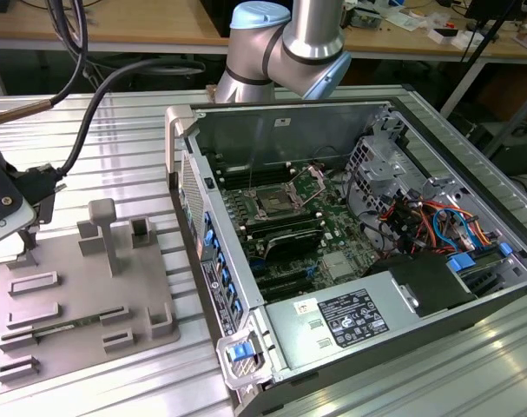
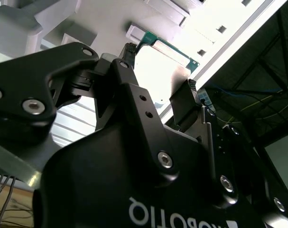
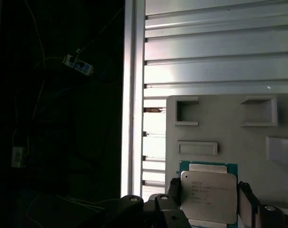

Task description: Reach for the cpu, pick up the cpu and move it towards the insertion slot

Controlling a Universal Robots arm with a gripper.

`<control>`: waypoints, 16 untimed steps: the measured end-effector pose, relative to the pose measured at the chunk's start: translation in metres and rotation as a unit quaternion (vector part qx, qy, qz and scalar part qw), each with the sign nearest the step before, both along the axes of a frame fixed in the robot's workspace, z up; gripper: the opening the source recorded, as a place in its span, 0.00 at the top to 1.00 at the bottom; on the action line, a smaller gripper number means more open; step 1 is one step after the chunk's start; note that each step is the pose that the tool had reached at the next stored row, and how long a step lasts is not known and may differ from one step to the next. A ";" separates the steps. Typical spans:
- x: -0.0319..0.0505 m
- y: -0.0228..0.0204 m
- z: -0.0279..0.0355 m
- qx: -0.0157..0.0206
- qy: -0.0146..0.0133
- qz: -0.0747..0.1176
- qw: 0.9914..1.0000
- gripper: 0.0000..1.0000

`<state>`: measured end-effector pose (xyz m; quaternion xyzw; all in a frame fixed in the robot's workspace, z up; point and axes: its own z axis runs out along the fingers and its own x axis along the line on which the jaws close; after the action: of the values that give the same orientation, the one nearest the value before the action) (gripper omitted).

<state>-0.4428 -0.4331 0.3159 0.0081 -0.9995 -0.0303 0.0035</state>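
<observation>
Two black fingers [image 3: 246, 202] clamp the cpu [image 3: 209, 197] by opposite edges, so the gripper [image 3: 209, 205] is closed on it. The first wrist view shows the flat face: a dull silvery lid, square with clipped corners, on a green board. It sits over the matte grey tray [image 3: 219, 118] with raised rectangular frames, beside the ribbed aluminium table [image 3: 205, 47]. The second wrist view shows the thin green rim edge-on. In the exterior view, the slot [image 1: 272, 204] is a dark square in a shiny frame. It lies on the motherboard [image 1: 332, 234] inside the open steel case [image 1: 289, 130], at two o'clock from the tray and well apart.
</observation>
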 end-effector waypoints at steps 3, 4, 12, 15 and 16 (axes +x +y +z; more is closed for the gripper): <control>0.0000 0.0000 0.0024 0.000 0.000 0.000 1.000 0.45; 0.0000 0.0000 0.0029 0.000 0.000 0.000 1.000 0.45; 0.0000 0.0000 0.0081 0.001 0.000 0.000 1.000 0.45; 0.0000 0.0000 0.0091 0.001 0.000 0.000 1.000 0.45; 0.0000 0.0000 0.0095 0.001 0.000 0.000 1.000 0.45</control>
<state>-0.4427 -0.4331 0.3253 0.0081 -0.9995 -0.0311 0.0035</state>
